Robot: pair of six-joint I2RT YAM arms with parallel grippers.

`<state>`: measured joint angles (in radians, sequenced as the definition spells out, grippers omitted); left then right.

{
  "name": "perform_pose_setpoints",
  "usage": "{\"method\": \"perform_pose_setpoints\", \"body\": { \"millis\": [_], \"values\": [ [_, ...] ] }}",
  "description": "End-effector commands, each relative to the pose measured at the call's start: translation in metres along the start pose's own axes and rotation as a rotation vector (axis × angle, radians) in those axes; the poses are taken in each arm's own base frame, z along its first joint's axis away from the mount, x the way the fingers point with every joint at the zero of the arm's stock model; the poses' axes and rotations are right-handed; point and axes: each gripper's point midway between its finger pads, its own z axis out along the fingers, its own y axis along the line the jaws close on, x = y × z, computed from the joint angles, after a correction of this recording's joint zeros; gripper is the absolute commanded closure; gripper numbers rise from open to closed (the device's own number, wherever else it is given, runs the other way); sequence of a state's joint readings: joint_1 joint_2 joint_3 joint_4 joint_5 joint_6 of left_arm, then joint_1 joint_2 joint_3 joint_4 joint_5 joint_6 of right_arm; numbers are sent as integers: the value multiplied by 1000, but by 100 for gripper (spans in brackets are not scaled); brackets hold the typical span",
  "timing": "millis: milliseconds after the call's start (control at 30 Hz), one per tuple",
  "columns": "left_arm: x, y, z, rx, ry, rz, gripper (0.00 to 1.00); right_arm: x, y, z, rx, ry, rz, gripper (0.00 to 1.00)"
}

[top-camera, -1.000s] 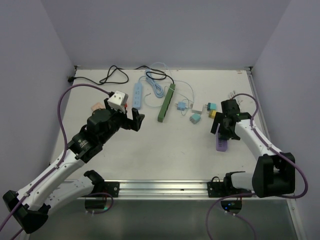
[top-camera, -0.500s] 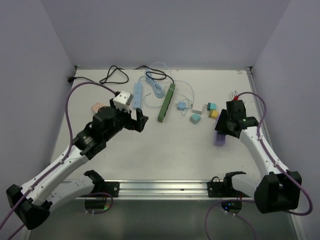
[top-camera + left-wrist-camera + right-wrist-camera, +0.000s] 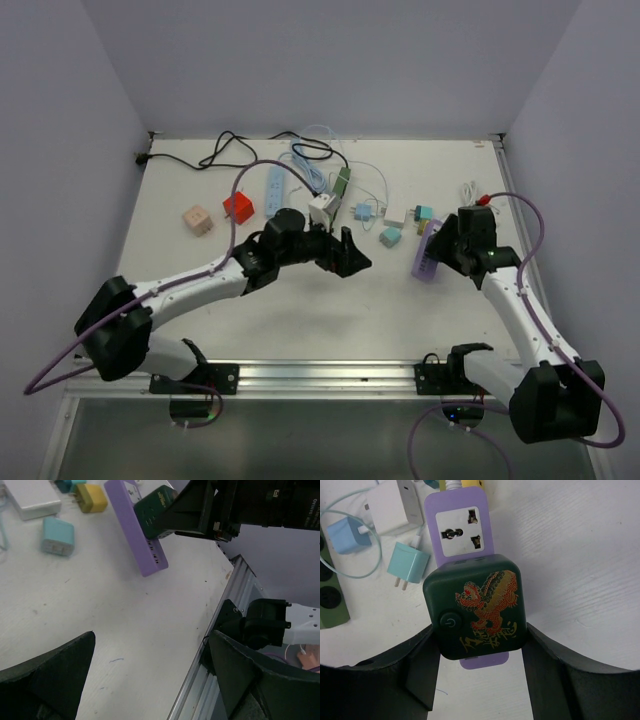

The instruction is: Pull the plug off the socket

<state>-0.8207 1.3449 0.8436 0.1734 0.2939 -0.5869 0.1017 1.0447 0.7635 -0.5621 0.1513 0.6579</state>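
A dark green cube plug [image 3: 477,605] with a red and gold dragon sits in a purple socket strip [image 3: 462,525]. My right gripper [image 3: 480,630] is shut on the plug's two sides. In the top view the right gripper [image 3: 447,243] covers the plug, and the purple strip [image 3: 424,256] slants out from under it. The left wrist view shows the strip [image 3: 135,527] tilted, its near end off the table, with the plug [image 3: 155,515] on its upper face. My left gripper [image 3: 347,256] stands wide open and empty above mid-table, left of the strip.
Behind lie a green power strip [image 3: 338,195], a pale blue strip [image 3: 272,190], a red cube [image 3: 238,207], a peach cube [image 3: 196,218], small teal adapters [image 3: 390,236] and a white one [image 3: 396,216], plus cables [image 3: 225,152]. A metal rail [image 3: 320,375] edges the table front.
My right gripper closed on the green plug and shifted the purple strip left and up at a tilt. My left arm swung right to mid-table, still open.
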Motion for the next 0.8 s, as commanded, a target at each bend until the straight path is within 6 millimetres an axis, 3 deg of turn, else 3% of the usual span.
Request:
{"method": "perform_pose_setpoints", "body": {
  "millis": [0,33,67,133,267,467,600,767],
  "values": [
    [-11,-48,42,163,-40,8,0,-29,26,-10,-125,-105,110,86],
    [-14,-54,52,179,-40,12,0,-29,25,-11,-132,-100,123,87],
    [4,-46,70,163,8,4,0,-30,24,-11,-134,-101,141,87],
    [20,-51,90,179,40,19,0,-31,23,-11,-161,-92,171,87],
    [37,-53,114,166,42,64,0,-33,18,-11,-181,-69,200,87],
    [41,-41,146,131,54,118,0,-30,24,-18,-228,-49,201,86],
    [30,-43,167,133,34,141,0,-27,24,-24,-236,-43,203,85],
    [40,-33,192,113,68,142,0,-25,25,-32,-254,-45,202,85]
  ]
}}
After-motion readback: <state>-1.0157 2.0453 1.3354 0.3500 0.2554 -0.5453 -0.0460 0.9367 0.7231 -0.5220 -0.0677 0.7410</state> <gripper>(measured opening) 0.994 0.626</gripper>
